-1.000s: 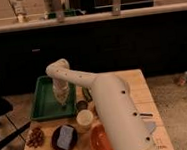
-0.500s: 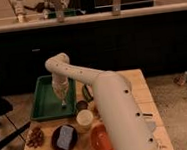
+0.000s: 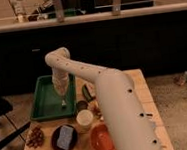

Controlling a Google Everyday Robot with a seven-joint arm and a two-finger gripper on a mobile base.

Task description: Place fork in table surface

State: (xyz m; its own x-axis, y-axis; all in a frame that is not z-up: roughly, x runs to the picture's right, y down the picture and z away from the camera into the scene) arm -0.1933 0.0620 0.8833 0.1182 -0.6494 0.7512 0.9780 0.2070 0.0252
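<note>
My gripper (image 3: 62, 94) points down into the green tray (image 3: 44, 106) at the back left of the table. A small pale slim piece that looks like the fork (image 3: 63, 102) shows just under the gripper, above the tray floor. Whether the gripper holds it I cannot tell. The light wood table surface (image 3: 143, 93) lies to the right of the tray and shows bare along its right edge. My white arm (image 3: 115, 107) covers much of the table's middle.
In front of the tray stand a white cup (image 3: 84, 118), a black bowl with a blue sponge (image 3: 64, 138), an orange bowl (image 3: 100, 139) and a brown clump (image 3: 35, 137). A dark green item (image 3: 87, 93) lies right of the tray. A dark counter runs behind.
The arm's elbow has risen a little and the gripper has risen over the tray's right half.
</note>
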